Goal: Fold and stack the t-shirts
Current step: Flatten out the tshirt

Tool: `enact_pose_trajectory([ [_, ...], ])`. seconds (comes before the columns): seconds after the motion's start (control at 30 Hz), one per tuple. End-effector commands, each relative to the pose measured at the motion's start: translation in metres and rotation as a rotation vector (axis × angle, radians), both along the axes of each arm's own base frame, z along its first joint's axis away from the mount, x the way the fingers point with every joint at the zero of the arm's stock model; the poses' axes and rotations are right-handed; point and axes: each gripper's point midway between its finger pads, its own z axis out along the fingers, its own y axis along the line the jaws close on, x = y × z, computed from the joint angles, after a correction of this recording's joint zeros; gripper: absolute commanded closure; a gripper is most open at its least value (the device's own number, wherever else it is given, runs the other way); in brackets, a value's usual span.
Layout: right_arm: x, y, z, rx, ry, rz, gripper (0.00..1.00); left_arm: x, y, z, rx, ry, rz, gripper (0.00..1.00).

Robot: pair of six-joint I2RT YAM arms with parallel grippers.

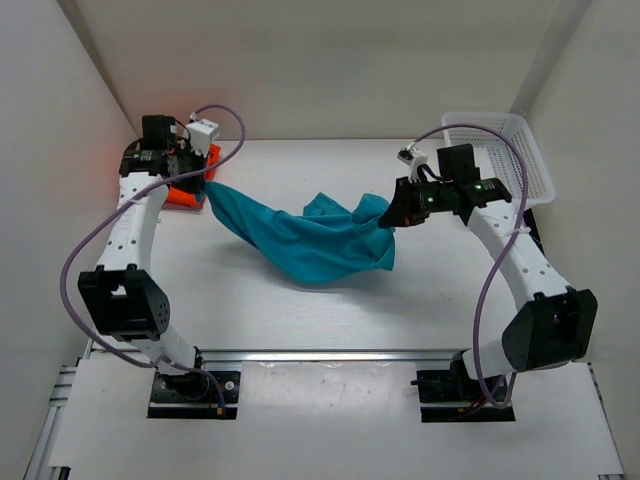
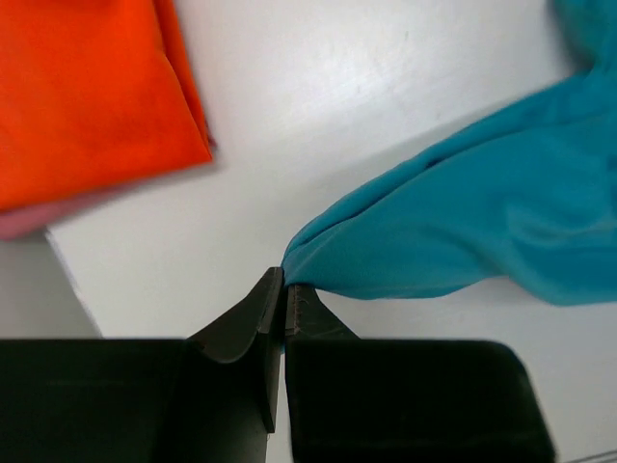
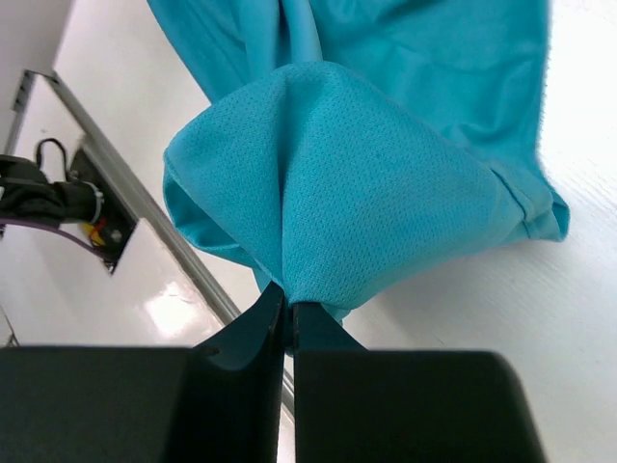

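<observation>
Because the teal shirt point(image 1: 312, 243) hangs slack between two pinch points, we judge it light, soft and limp. Its middle sags onto the counter point(image 1: 330, 320) at the centre of the top view, bunched and creased rather than flat. The mesh weave in the right wrist view looks faintly slick, so a thin pinch could creep loose under a pull.

Right of centre, the right tool point(image 1: 388, 220) is clamped on a gathered fold of that shirt, jaws fully together and cloth ballooning above them. Further back, at the upper left, the left tool point(image 1: 207, 184) is likewise closed on a narrow tip of the fabric, which runs away from it in a ridge.

Both holds take bunched cloth, not clean corners. We would rather grip at hem corners or shoulder seams, where doubled stitching gives something firmer, and keep the pull gentle and even.

Just beside the left tool lies the orange shirt point(image 1: 183, 194), folded, with a pink shirt point(image 2: 27, 222) edge showing beneath it in the left wrist view. A white basket point(image 1: 500, 150) stands at the upper right.
</observation>
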Motion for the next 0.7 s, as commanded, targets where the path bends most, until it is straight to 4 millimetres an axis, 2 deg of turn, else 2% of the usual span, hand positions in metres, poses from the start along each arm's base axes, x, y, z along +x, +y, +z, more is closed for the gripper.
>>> enact_pose_trajectory([
  [0.0,-0.004,0.006,0.039,0.096,-0.074,0.012,1.0,-0.002,-0.019,0.072,-0.058,-0.176,-0.08,1.0],
  [0.03,-0.005,0.006,0.035,0.11,-0.055,0.014,1.0,0.006,-0.017,0.068,-0.063,-0.18,-0.058,1.0],
  [0.1,0.002,-0.003,0.027,0.134,-0.024,-0.023,1.0,0.029,-0.013,0.037,-0.061,-0.12,-0.007,1.0],
  [0.13,0.003,-0.003,0.02,0.158,0.005,-0.028,1.0,0.036,-0.01,0.034,-0.061,-0.11,0.035,1.0],
  [0.17,0.01,-0.006,0.012,0.174,0.021,-0.053,1.0,0.048,-0.008,0.008,-0.06,-0.051,0.062,0.99],
  [0.2,0.014,-0.005,0.006,0.182,0.053,-0.064,1.0,0.059,-0.017,-0.012,-0.051,-0.01,0.078,0.97],
  [0.23,0.022,-0.007,0.004,0.178,0.045,-0.072,1.0,0.067,-0.016,-0.017,-0.023,-0.009,0.105,0.94],
  [0.27,0.033,-0.007,0.002,0.156,0.034,-0.087,1.0,0.075,-0.01,-0.033,0.031,0.012,0.134,0.92],
  [0.3,0.043,-0.003,-0.001,0.126,0.024,-0.088,0.99,0.079,-0.018,-0.048,0.054,0.037,0.125,0.85],
  [0.33,0.054,0.003,-0.005,0.104,0.02,-0.084,1.0,0.083,-0.02,-0.058,0.11,0.047,0.133,0.71],
  [0.37,0.061,0.004,-0.01,0.073,0.03,-0.105,1.0,0.087,-0.021,-0.063,0.155,0.044,0.147,0.52],
  [0.43,0.089,0.004,-0.012,0.04,0.025,-0.149,0.99,0.089,-0.025,-0.072,0.191,0.063,0.151,0.33],
  [0.47,0.097,-0.002,-0.016,0.028,0.048,-0.191,1.0,0.088,-0.031,-0.072,0.169,0.065,0.146,0.29],
  [0.5,0.108,-0.005,-0.014,0.024,0.055,-0.223,1.0,0.085,-0.033,-0.064,0.161,0.05,0.137,0.28],
  [0.53,0.118,-0.01,-0.013,0.021,0.066,-0.261,0.99,0.076,-0.04,-0.06,0.117,0.049,0.11,0.28],
  [0.57,0.121,-0.013,-0.015,0.019,0.081,-0.281,1.0,0.065,-0.048,-0.064,0.082,0.071,0.078,0.29],
  [0.6,0.126,-0.015,-0.015,0.022,0.087,-0.306,1.0,0.048,-0.058,-0.057,0.036,0.073,0.026,0.3],
  [0.63,0.128,-0.016,-0.012,0.03,0.082,-0.318,1.0,0.033,-0.069,-0.041,0.004,0.048,-0.025,0.33],
  [0.67,0.13,-0.015,-0.008,0.039,0.069,-0.321,1.0,0.005,-0.089,-0.041,-0.016,0.067,-0.115,0.33],
])
